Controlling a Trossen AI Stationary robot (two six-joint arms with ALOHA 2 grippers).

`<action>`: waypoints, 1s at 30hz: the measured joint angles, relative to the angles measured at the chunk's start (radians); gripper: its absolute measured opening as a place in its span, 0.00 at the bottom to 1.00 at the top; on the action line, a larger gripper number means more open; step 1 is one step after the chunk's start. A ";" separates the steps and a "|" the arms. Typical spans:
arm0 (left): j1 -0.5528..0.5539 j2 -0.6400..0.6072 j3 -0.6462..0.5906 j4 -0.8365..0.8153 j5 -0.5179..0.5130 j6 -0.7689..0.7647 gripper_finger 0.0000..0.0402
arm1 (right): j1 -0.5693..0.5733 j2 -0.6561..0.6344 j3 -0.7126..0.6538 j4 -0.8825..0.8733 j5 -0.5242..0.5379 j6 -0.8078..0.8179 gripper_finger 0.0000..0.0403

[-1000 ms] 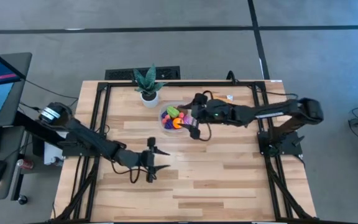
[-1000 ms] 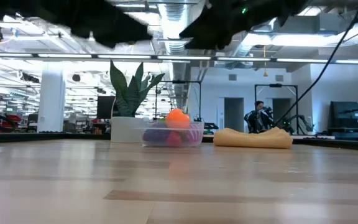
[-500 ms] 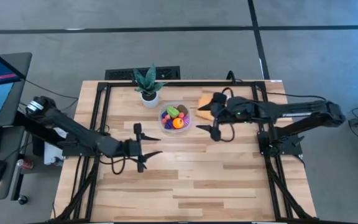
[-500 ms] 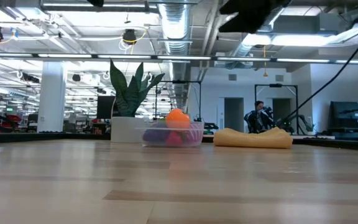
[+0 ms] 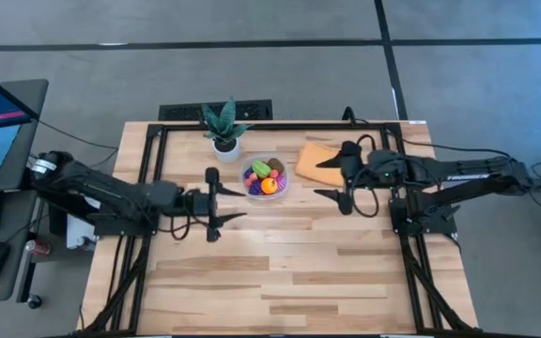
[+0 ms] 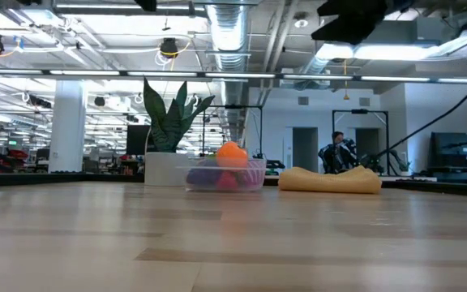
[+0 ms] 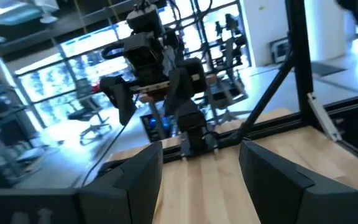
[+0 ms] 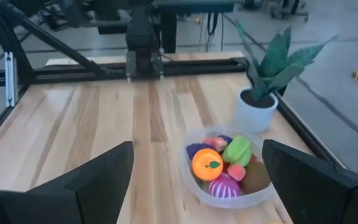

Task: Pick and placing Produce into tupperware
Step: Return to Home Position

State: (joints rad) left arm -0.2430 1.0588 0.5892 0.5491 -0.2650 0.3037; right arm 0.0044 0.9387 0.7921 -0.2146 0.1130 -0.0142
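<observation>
The clear round tupperware stands on the table near the far middle, holding several toy produce pieces: an orange one, a green one, a magenta one, purple and brown ones. It also shows in the low view. My left gripper is open and empty, left of the tub and a little nearer. My right gripper is open and empty, right of the tub, above the table. In the left wrist view my left gripper's fingers stand apart with nothing between them.
A potted plant in a white pot stands just behind and left of the tub. A flat orange cloth lies right of the tub, partly under my right arm. Black frame rails run along the table's sides.
My right gripper has drawn back from over the tub toward the table's right edge, uncovering the orange cloth. My left gripper has moved toward the table's far edge and a little left. Both stay open. The tub and produce have not moved.
</observation>
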 joint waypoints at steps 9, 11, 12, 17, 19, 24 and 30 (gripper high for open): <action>0.111 -0.017 0.000 -0.027 0.096 -0.002 0.51 | 0.000 -0.153 -0.114 0.058 0.023 -0.054 0.95; 0.111 -0.041 0.000 -0.064 0.061 0.003 0.51 | 0.004 -0.202 -0.136 0.059 0.022 -0.064 0.95; 0.111 -0.061 -0.003 -0.094 0.045 0.003 0.51 | 0.009 -0.231 -0.151 0.060 0.022 -0.066 0.95; 0.106 -0.213 -0.110 -0.088 0.036 -0.015 0.51 | 0.035 -0.415 -0.272 0.106 0.022 -0.066 0.95; 0.102 -0.290 -0.189 -0.029 0.036 -0.020 0.51 | 0.043 -0.497 -0.336 0.159 0.025 -0.065 0.95; 0.099 -0.459 -0.375 0.082 -0.011 -0.040 0.51 | 0.048 -0.678 -0.478 0.213 0.030 -0.054 0.95; 0.099 -0.634 -0.519 0.105 -0.096 -0.053 0.51 | 0.048 -0.870 -0.596 0.198 0.056 -0.039 0.95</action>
State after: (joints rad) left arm -0.1444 0.4245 0.0704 0.6540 -0.3610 0.2508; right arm 0.0521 0.0684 0.1963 -0.0167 0.1689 -0.0534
